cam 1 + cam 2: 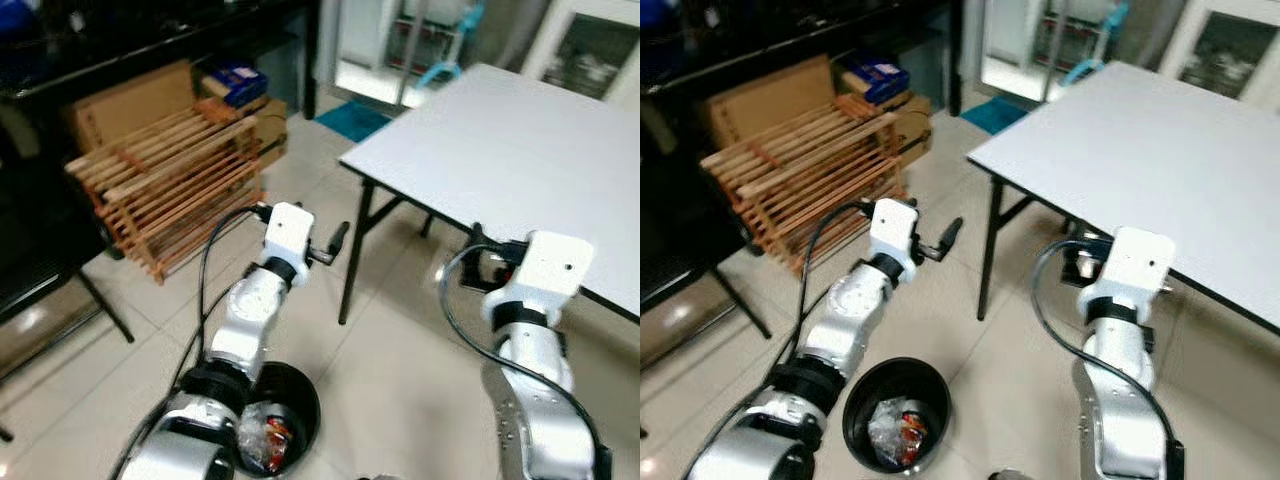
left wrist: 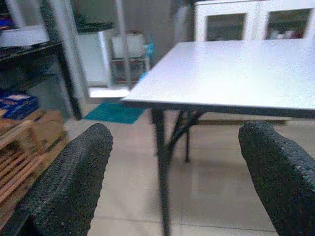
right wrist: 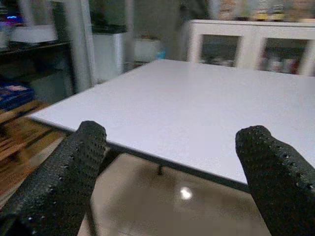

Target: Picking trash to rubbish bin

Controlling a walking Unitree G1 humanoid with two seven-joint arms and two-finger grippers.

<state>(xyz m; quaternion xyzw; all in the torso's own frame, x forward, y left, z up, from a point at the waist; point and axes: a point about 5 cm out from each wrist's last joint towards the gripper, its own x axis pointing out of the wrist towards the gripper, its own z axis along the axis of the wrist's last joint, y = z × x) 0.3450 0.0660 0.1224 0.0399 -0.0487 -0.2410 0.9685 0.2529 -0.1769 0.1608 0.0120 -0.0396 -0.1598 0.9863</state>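
A round black rubbish bin (image 1: 925, 380) stands on the tiled floor right below me, beside my left arm. Crumpled clear and red wrapper trash (image 1: 898, 430) lies inside it. My left gripper (image 1: 950, 233) is raised above the floor, pointing at the white table's black leg (image 1: 987, 250). It is open, and in the left wrist view its two black fingers (image 2: 69, 187) stand wide apart with nothing between them. My right gripper (image 3: 172, 182) is also open and empty, held at the near edge of the white table (image 1: 520, 140), above its top.
A wooden slatted rack (image 1: 170, 180) leans against cardboard boxes (image 1: 130, 100) at the left. Dark furniture (image 1: 40, 250) runs along the far left. A teal mat (image 1: 352, 120) lies by the doorway beyond. Open tiled floor (image 1: 390, 350) lies between my arms.
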